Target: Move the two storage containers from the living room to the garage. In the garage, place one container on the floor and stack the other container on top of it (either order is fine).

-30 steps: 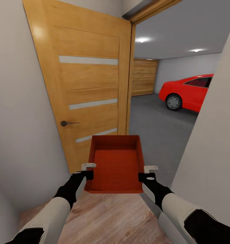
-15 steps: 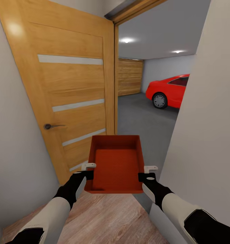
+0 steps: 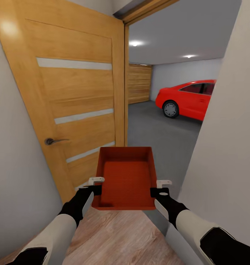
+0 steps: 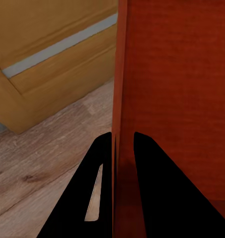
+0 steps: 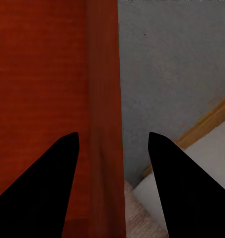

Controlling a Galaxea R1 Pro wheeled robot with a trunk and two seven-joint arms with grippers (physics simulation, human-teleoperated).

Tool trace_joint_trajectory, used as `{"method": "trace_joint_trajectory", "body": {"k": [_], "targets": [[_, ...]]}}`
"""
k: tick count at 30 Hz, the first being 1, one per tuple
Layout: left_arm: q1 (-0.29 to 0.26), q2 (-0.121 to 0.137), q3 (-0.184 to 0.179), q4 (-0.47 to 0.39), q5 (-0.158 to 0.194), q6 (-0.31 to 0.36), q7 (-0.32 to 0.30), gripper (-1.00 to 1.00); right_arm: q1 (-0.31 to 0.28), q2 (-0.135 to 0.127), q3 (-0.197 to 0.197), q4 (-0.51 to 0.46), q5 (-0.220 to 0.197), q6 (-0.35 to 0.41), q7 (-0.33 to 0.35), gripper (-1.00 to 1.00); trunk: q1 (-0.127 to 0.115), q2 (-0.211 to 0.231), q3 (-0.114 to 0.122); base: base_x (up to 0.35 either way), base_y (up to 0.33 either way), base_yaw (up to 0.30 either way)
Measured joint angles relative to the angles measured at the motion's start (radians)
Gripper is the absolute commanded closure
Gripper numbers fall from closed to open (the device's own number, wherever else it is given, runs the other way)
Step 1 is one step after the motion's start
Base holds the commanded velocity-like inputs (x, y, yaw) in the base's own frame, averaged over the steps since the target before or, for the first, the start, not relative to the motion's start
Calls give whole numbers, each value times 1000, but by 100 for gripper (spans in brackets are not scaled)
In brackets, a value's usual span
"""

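Our left gripper (image 3: 96, 185) is clamped on the left wall of the box (image 3: 125, 176). In the left wrist view its two fingers (image 4: 100, 168) sit close together with the thin red wall pinched between them. Our right gripper (image 3: 159, 187) is at the right wall. In the right wrist view its fingers (image 5: 60, 163) stand on each side of that wall, but with gaps, so we cannot tell if it is squeezing. The box hangs in the air between our two arms, open side up, with nothing in it.

Since a moment ago the whole view has swung. The door (image 3: 71, 99) has slid left and looks bigger, and more of the car (image 3: 187, 98) shows than half a second ago. So we are turning and rolling toward the doorway. The box has not slipped in our hold.

Under us the planks (image 3: 121, 235) are light wood. Past the doorway the floor (image 3: 158, 132) is dark grey and rough. The garage has white walls and two ceiling lights (image 3: 134, 43). We think the gap is tight, with a wall (image 3: 228, 147) near on our right.
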Motion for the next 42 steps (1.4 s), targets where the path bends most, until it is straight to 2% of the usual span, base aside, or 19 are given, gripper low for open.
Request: {"method": "trace_joint_trajectory", "body": {"k": [12,32,42], "targets": [[0,0,-1,0,1,0,0,100,0,0,1,0,-1,0,-1,100,0,0,0,202,249,-29],[0,0,-1,1,1,-1,0,100,0,0,0,0,0,0,-1,100,0,0,0,14,11,-239],[0,0,0,0,0,0,0,100,0,0,0,0,0,0,0,100,0,0,0,142,178,-47]]}}
